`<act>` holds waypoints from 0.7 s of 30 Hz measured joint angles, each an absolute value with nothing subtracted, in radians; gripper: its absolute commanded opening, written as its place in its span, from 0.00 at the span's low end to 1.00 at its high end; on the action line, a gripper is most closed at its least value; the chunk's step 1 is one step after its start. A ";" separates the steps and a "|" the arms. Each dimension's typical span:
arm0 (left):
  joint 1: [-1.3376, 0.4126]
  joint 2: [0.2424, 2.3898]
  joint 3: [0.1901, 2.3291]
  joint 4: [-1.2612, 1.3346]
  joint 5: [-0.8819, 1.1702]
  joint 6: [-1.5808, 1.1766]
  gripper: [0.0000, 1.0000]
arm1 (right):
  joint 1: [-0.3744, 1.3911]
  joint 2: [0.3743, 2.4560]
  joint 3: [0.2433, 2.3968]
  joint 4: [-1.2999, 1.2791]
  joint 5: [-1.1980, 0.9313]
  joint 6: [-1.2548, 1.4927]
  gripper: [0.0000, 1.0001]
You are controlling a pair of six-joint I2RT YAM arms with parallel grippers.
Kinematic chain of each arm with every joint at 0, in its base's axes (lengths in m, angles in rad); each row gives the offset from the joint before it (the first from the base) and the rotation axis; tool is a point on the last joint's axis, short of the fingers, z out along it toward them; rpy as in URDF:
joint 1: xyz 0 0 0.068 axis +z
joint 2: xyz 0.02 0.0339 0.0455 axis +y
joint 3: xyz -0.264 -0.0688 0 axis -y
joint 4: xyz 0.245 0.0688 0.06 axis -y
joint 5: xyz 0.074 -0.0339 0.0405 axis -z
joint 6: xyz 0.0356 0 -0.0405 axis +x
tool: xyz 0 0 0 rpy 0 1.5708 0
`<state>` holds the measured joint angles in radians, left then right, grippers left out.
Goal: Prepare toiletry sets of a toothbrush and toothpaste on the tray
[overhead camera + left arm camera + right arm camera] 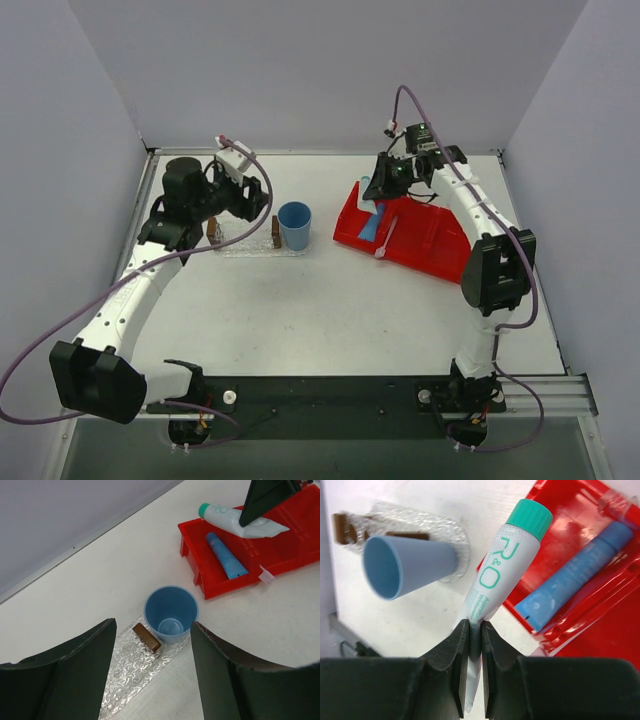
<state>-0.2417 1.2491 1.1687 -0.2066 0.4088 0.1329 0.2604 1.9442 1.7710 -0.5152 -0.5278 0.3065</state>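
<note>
1. The right gripper (476,626) is clamped on the crimped tail of the white toothpaste tube (500,570). The tube's long axis runs straight out ahead of the gripper, teal cap leading, over the left end of the red bin (430,250)
2. What matters for the next move is that the tray (245,247) lies off to the left of that tube, with the blue cup (294,225) standing at the tray's right end, right in between. The tray's long axis runs left to right across the surface (330,310), so I'd guess the tube has to go over or around the cup and be laid along the tray
3. The left gripper (152,624) is partly open with nothing in it and hangs right over the tray, so that arm is much the nearer one. The right arm has the tube though
4. Toothpaste count is 2: the white one in the gripper and the blue toothpaste tube (575,582) lying in the bin's left compartment
5. Toothbrush (386,240) count is 1, I think. It's only a thin pale stick in the top view, near the bin's front wall and just beside the blue tube
6. Everything else: 1 tray, 1 cup, 1 bin, and 2 brown blocks (276,232) on the tray. No toothpaste or toothbrush on the tray yet, so zero sets done
</note>
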 measured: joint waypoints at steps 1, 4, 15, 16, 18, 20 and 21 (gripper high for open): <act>-0.257 1.252 1.169 -0.199 0.423 0.144 0.71 | 0.252 1.930 1.770 -0.523 -0.562 0.307 0.00; -0.329 1.269 1.178 -0.192 0.432 0.196 0.72 | 0.228 1.884 1.758 -0.544 -0.673 0.306 0.00; -0.506 1.336 1.187 -0.107 0.459 0.366 0.77 | 0.218 1.731 1.715 -0.628 -1.080 0.262 0.00; -0.515 1.346 1.198 -0.107 0.459 0.378 0.77 | 0.223 1.721 1.708 -0.635 -1.111 0.257 0.00; -0.533 1.369 1.223 -0.107 0.459 0.406 0.78 | 0.231 1.707 1.696 -0.649 -1.146 0.247 0.00; -0.555 1.392 1.252 -0.109 0.461 0.440 0.78 | 0.241 1.698 1.684 -0.666 -1.182 0.233 0.00; -0.566 1.404 1.269 -0.115 0.461 0.466 0.78 | 0.250 1.697 1.680 -0.675 -1.201 0.228 0.00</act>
